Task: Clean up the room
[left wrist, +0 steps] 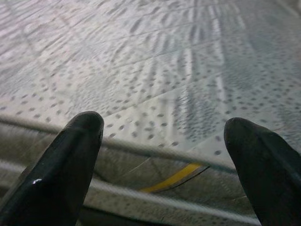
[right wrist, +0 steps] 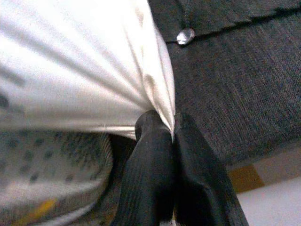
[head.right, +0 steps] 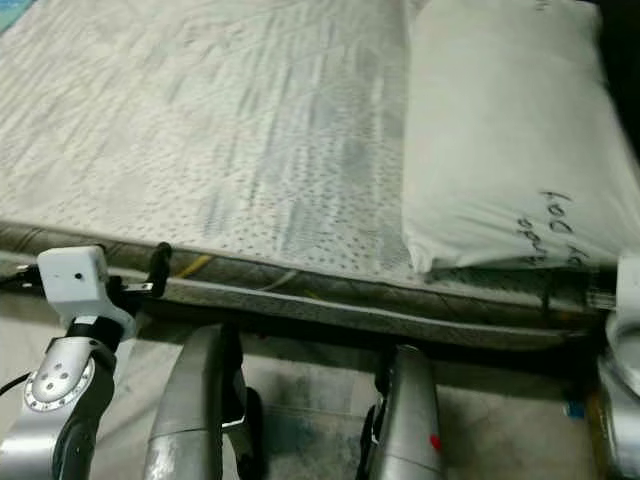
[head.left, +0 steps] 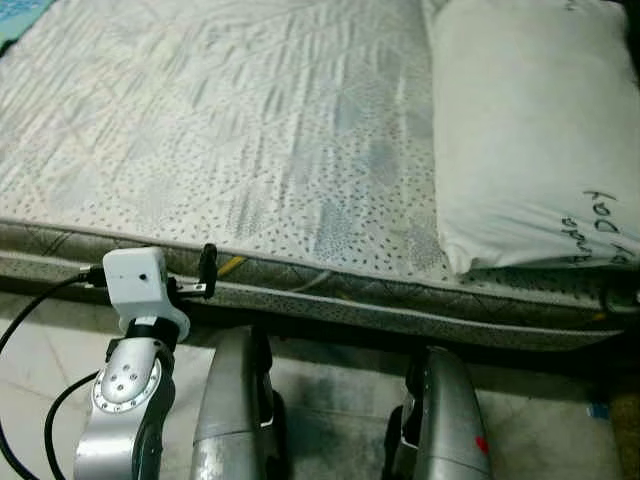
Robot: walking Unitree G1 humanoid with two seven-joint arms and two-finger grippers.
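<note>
A white pillow (head.left: 520, 130) with black writing lies at the right end of the mattress (head.left: 250, 130), which wears a grey dotted sheet. My right gripper (right wrist: 162, 123) is shut on a pinched corner of the pillow's fabric (right wrist: 84, 56), down at the mattress's near right edge, where the right arm (head.right: 622, 330) shows. My left gripper (left wrist: 162, 126) is open, level with the mattress's near edge, with nothing between its fingers (left wrist: 80, 141). One black left finger (head.left: 208, 265) stands against the mattress side.
A dark grey fabric panel with a metal button (right wrist: 186, 35) rises behind the pillow corner. A yellow strip (left wrist: 176, 176) runs along the mattress side. My two silver legs (head.left: 235, 410) stand on the tiled floor (head.left: 330, 400) close to the bed.
</note>
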